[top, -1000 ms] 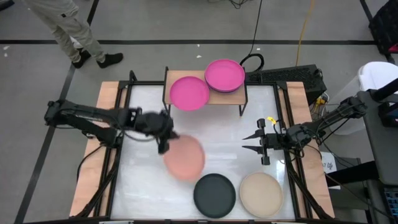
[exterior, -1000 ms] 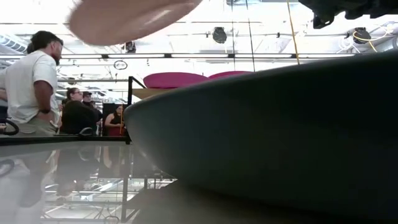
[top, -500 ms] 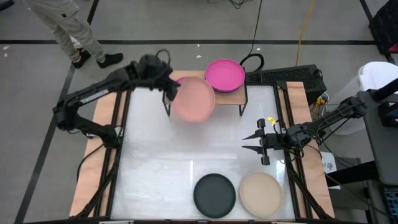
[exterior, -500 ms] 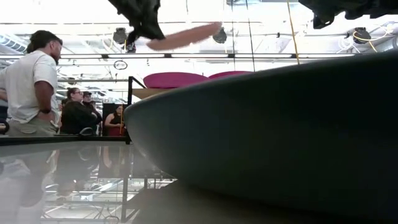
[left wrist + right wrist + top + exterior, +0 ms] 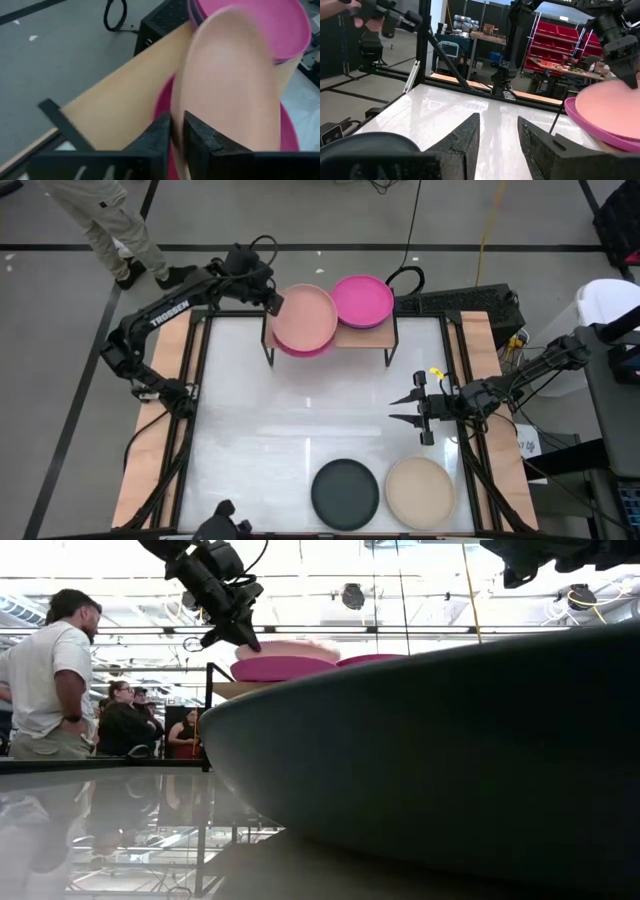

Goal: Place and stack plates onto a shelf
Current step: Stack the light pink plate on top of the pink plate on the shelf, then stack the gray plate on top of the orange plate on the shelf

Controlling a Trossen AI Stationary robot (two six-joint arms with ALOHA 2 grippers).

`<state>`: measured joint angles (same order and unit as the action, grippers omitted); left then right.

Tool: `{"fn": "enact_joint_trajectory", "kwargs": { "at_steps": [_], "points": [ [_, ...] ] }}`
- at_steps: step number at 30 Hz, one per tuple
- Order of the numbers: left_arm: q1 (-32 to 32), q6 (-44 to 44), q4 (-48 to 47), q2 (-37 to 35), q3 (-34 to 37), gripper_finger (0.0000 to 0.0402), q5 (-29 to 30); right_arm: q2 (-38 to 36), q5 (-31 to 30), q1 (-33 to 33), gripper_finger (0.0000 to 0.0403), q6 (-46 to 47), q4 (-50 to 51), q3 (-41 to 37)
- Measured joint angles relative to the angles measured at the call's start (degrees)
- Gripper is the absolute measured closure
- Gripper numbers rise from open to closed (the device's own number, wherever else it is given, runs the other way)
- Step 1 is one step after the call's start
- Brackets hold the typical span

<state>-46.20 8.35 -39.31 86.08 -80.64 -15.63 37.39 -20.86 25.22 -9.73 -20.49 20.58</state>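
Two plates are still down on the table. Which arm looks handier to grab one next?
Probably the right. The right gripper hangs open above the table, not far from the beige plate and dark grey plate. The left gripper is busy at the shelf, clamped on the salmon plate's rim.

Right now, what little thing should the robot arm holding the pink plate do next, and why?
Probably open the left gripper and let go. It is pinching the rim of the salmon plate, which already sits over the magenta plate on the shelf. The right gripper waits open over the table.
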Motion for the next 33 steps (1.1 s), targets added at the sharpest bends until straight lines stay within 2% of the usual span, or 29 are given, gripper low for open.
{"fn": "enact_joint_trajectory", "kwargs": {
  "at_steps": [14,19,22,27,33],
  "points": [
    [0.5,-2.2,0.1,-0.7,0.0,0.0263,-0.2,0.0,0.0,0.0,0.0289,1.3,0.6,0.0],
    [1.4,-2.8,1.4,-4.9,0.0,0.0253,-4.0,0.0,0.0,0.0,0.0289,1.5,1.0,0.0],
    [5.1,-5.2,3.4,-9.1,0.0,0.0254,-3.8,0.0,-0.1,0.0,0.0289,1.6,2.3,0.0],
    [13.9,-6.3,10.0,-17.0,4.1,0.0273,3.8,0.0,-0.1,0.0,0.0289,2.4,3.4,0.0],
    [26.8,-4.4,26.5,-26.8,18.3,0.0284,11.0,0.0,-0.3,0.0,0.0289,3.5,4.6,0.0]
  ]
}}
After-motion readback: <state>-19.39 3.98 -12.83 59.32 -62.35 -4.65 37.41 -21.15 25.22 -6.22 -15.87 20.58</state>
